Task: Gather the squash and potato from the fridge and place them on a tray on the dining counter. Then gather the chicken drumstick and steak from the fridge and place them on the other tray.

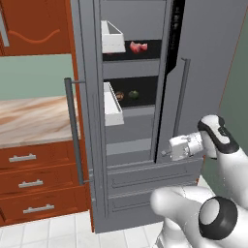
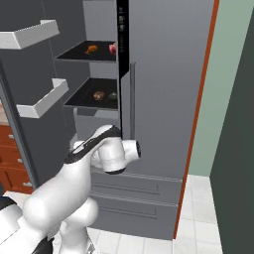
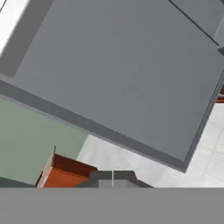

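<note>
the fridge stands with its left door swung wide and its right door shut; the open side shows two black shelves. on the lower shelf the squash sits as a dark green round lump, with the potato just to its left, brown and of like size, the two close but apart. on the upper shelf the steak lies pink and flat toward the right; from the right base view an orange-brown lump lies further left on that shelf, likely the drumstick, though too small to be sure. the gripper hangs low in front of the shut right door, below both shelves, its fingertips pressed together and holding nothing. neither tray nor the dining counter can be placed from here. as a judgement: squash and potato are firm, light and round, so they may roll or squirt out of a pinch; take each across its widest middle, fingers coming in level from the front. the squash skin looks smoother, so it is likelier to slip. the steak is soft and limp; grip it across its thicker middle and expect it to sag.
</note>
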{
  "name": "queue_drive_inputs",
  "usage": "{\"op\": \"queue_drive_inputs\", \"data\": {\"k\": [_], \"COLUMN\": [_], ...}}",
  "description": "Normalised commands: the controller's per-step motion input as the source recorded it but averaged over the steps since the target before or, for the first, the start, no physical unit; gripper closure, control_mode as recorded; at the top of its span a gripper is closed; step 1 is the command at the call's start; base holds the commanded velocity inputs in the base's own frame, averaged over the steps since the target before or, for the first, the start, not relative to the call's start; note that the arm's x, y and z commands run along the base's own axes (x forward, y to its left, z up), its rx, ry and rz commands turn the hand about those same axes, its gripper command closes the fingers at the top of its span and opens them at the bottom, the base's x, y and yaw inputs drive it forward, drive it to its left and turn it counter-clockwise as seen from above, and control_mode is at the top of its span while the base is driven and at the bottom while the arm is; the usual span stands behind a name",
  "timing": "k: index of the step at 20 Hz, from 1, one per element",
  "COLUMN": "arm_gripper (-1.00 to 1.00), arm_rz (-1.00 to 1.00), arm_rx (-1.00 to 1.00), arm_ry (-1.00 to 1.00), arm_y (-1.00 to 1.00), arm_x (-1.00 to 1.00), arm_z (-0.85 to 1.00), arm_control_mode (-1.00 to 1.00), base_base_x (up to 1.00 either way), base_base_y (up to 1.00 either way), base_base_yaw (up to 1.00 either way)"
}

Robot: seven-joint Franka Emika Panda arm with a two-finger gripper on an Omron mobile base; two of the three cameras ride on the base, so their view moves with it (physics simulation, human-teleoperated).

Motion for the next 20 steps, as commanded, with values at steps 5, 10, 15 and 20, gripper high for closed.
{"op": "queue_drive_inputs", "data": {"k": [5,10,15,20], "arm_gripper": [1.0,1.0,1.0,1.0], "arm_rz": [-0.43,-0.52,-0.41,-0.29], "arm_rx": [-0.43,-0.37,-0.45,-0.55], "arm_ry": [0.01,0.0,0.0,0.02], "arm_y": [-0.06,-0.21,-0.02,0.0], "arm_x": [0.0,0.0,0.0,0.02], "arm_z": [0.24,0.02,0.0,0.03], "arm_control_mode": [-1.0,-1.0,-1.0,-1.0], "base_base_x": [0.0,0.0,0.0,0.0], "base_base_y": [0.0,0.0,0.0,0.0], "base_base_yaw": [0.0,0.0,0.0,0.0]}}
